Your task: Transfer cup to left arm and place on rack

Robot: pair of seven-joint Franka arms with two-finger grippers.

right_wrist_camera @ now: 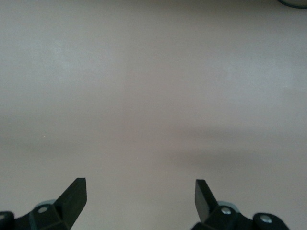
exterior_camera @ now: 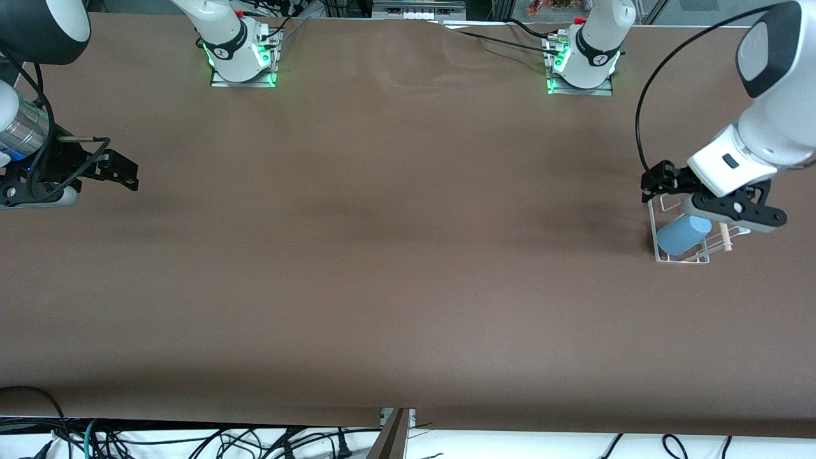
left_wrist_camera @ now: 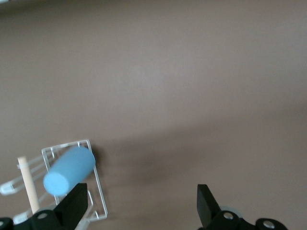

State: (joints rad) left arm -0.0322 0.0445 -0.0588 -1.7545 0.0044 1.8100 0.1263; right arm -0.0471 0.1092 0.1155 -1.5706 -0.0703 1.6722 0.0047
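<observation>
Even, soft overhead light falls on the matte brown table [exterior_camera: 382, 268] without glare, leaving only faint diffuse shadows beside the rack [exterior_camera: 685, 239] and under each arm, while green base lights glow and both wrist views look pale and slightly soft.

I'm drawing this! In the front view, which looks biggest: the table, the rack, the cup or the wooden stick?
1. The table, by far.
2. The white wire rack.
3. The light-blue cup lying on the rack.
4. The wooden dowel, though the left tool above it hides part.
</observation>
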